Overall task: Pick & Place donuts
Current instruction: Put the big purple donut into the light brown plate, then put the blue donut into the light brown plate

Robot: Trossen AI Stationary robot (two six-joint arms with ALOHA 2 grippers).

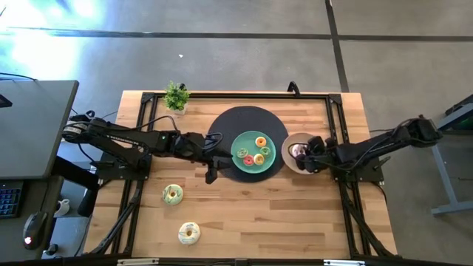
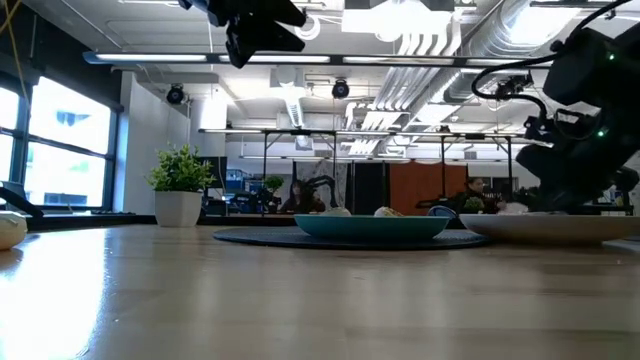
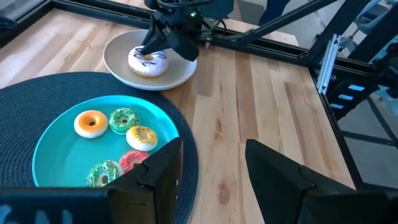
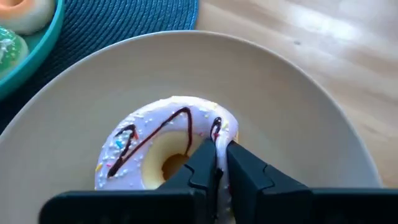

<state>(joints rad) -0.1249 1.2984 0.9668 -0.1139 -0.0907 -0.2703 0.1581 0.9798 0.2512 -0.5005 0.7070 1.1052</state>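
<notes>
we see the right claw down in the shallow tan round bowl, its two dark fingers pinched on the rim of a large white-iced ring donut with dark drizzle and sprinkles, which lies in the middle of that bowl; from above, the bowl sits on the pale wooden desk just to the right of the round teal plate. the teal plate rests on a dark round woven mat and carries five small donuts: an orange-and-cream ring, a green sprinkled one, a yellow sprinkled one, a red one and another green one. the left claw hangs above the left side of the plate with its fingers spread apart and nothing between them. two more large donuts lie on the bare desk well to the left of the plate, a green-iced one and, nearer the front edge, a yellow-cream one. a small green potted plant in a white pot stands near the far left corner of the desk.
</notes>
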